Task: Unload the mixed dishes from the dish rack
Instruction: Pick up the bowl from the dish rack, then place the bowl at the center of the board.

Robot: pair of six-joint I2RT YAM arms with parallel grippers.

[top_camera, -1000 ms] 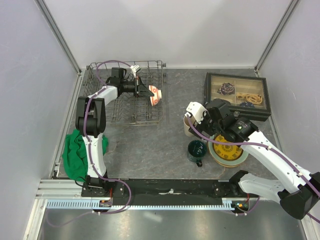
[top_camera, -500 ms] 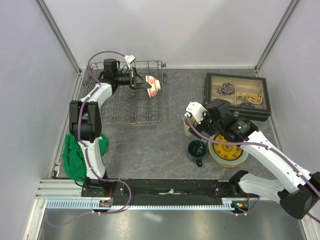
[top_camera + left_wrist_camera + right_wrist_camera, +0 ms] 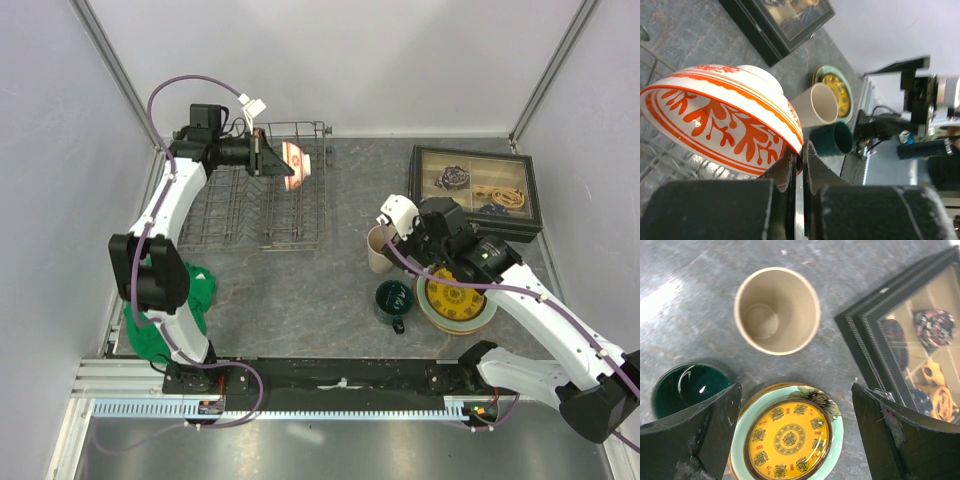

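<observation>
My left gripper (image 3: 273,160) is shut on the rim of the small red-and-white bowl (image 3: 294,165) (image 3: 725,122) and holds it tilted in the air over the far part of the grey wire dish rack (image 3: 250,212). The rim is pinched between the fingertips (image 3: 790,162). My right gripper (image 3: 796,390) (image 3: 428,248) hangs open with nothing in it, above the table on the right. Below it stand the beige cup (image 3: 776,310) (image 3: 378,248) and the dark green mug (image 3: 687,387) (image 3: 393,298). The yellow-gold dish (image 3: 790,440) (image 3: 452,298) lies stacked on the pale green plate (image 3: 836,427).
A dark-framed box of trinkets (image 3: 472,185) (image 3: 912,340) stands at the back right, close to the right gripper. A green cloth (image 3: 160,310) lies by the left arm's base. Grey walls close in the table on three sides.
The left arm has lifted the bowl up out of the rack and drawn it a little left and back. The right arm has barely moved, still partly covering the beige cup.
</observation>
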